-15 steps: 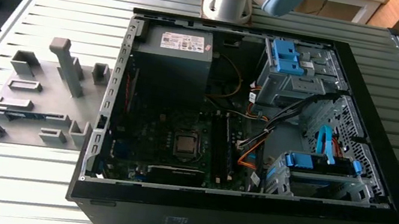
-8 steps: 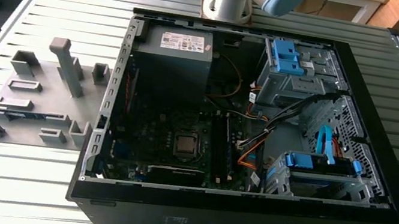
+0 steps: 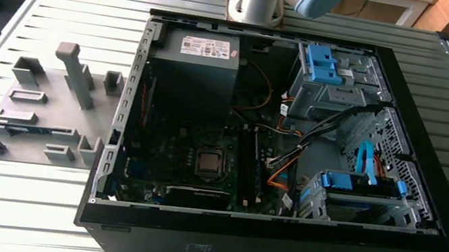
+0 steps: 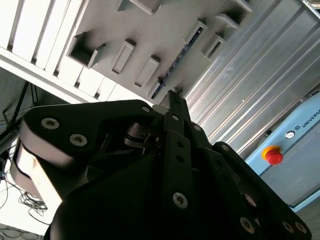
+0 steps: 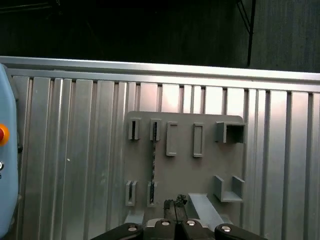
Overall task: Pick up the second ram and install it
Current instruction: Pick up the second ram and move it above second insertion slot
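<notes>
The second ram (image 5: 153,167) is a thin blue-green stick standing on edge in the slots of the grey fixture plate (image 5: 182,170). In the exterior view the second ram (image 3: 27,129) lies low on the plate (image 3: 53,87), at that view's left beside the open computer case (image 3: 421,155). My gripper (image 5: 175,204) hangs high above the plate, well apart from the stick, and its dark fingers look shut with nothing between them. In the second wrist view the gripper (image 4: 173,96) points toward the ram (image 4: 176,62) far beyond its tips.
Inside the case, the motherboard (image 3: 200,163) has long dark slots (image 3: 245,164) beside the processor socket. Cables, blue drive clips (image 3: 322,63) and a power supply (image 3: 199,60) surround it. Grey fixture blocks (image 3: 78,74) stand up from the plate. A pale blue box with a red button (image 4: 274,156) sits beside the ribbed metal table (image 5: 75,150).
</notes>
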`<state>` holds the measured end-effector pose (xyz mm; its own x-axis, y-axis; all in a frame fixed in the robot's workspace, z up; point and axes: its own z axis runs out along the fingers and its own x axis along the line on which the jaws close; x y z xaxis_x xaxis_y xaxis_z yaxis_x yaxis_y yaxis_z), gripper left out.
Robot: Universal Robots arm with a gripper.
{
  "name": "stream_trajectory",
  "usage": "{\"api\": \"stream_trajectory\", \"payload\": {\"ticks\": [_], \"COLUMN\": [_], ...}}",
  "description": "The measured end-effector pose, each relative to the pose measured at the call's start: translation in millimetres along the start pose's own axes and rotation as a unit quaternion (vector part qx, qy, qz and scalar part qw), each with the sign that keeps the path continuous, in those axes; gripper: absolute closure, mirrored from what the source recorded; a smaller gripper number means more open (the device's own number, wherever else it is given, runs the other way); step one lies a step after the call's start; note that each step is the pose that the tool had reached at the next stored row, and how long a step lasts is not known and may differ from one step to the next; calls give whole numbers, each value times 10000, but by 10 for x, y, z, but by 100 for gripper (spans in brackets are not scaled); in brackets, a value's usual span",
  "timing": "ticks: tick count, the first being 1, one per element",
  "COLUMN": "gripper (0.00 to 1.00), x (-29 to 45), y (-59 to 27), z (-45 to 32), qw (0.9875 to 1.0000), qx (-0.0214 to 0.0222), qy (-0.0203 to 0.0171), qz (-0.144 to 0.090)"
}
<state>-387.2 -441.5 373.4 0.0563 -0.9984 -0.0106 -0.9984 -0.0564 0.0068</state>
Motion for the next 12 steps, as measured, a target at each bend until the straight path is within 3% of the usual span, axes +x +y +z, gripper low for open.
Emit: {"api": "stream_trajectory", "payload": {"ticks": [2, 12], "gripper": [89, 89], "x": [0, 0], "y": [0, 0], "z": [0, 0], "qw": [9999, 9999], "qx": [-1, -1], "qy": [1, 1], "qz": [-100, -111]}}
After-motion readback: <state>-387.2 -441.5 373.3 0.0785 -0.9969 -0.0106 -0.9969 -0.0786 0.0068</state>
